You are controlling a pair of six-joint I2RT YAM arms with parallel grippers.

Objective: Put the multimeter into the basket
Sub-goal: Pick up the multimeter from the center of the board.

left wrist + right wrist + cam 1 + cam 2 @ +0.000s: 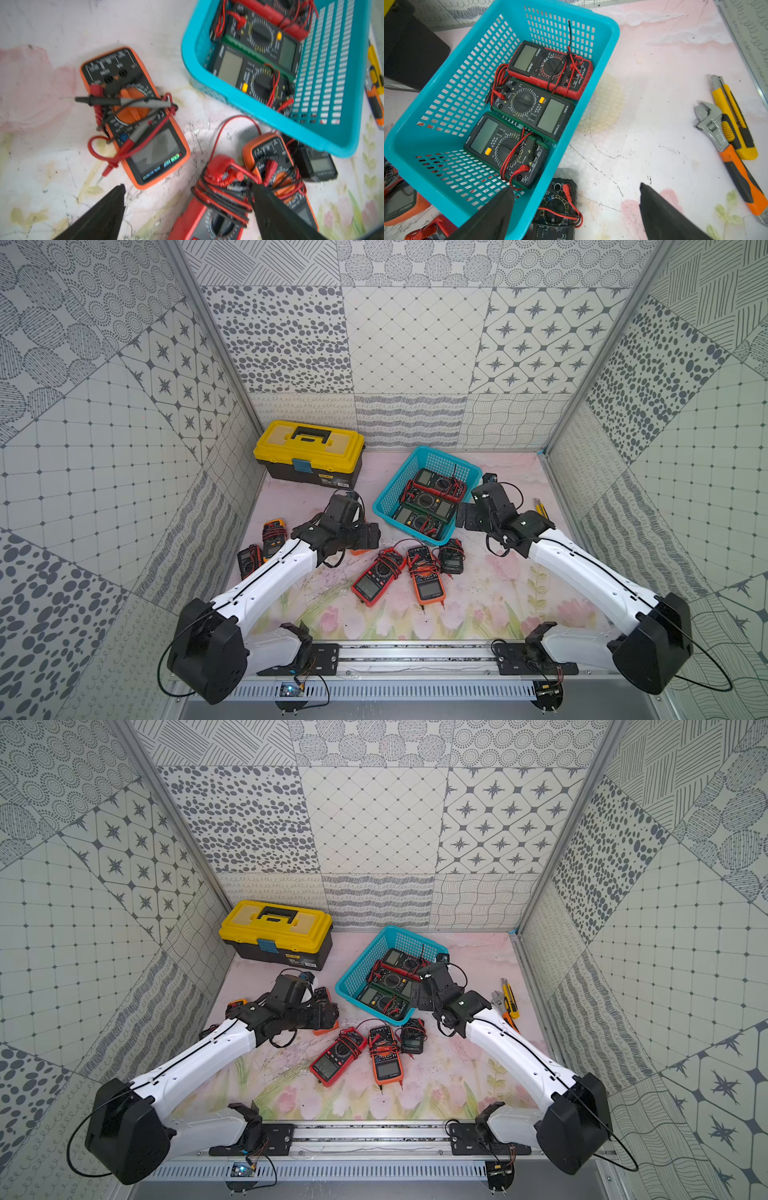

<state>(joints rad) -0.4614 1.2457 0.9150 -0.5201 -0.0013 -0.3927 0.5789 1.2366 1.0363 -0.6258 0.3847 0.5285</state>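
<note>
The turquoise basket (pixel 395 485) (pixel 467 83) stands at the back centre and holds three multimeters: a red one (pixel 550 68) and two dark green-edged ones (pixel 529 108) (pixel 506 149). My right gripper (pixel 576 188) (pixel 466 516) hangs open and empty over the basket's near right corner, above a small black multimeter (pixel 556 207). Open and empty too, my left gripper (pixel 187 187) (pixel 368 536) hovers left of the basket, above an orange multimeter. A red and another orange multimeter lie close by.
A yellow-lidded black toolbox (pixel 309 452) stands at the back left. Two more multimeters (pixel 272 537) (pixel 249 560) lie by the left wall, partly behind my left arm. A yellow utility knife (pixel 733 116) and an adjustable wrench (pixel 716 128) lie near the right wall.
</note>
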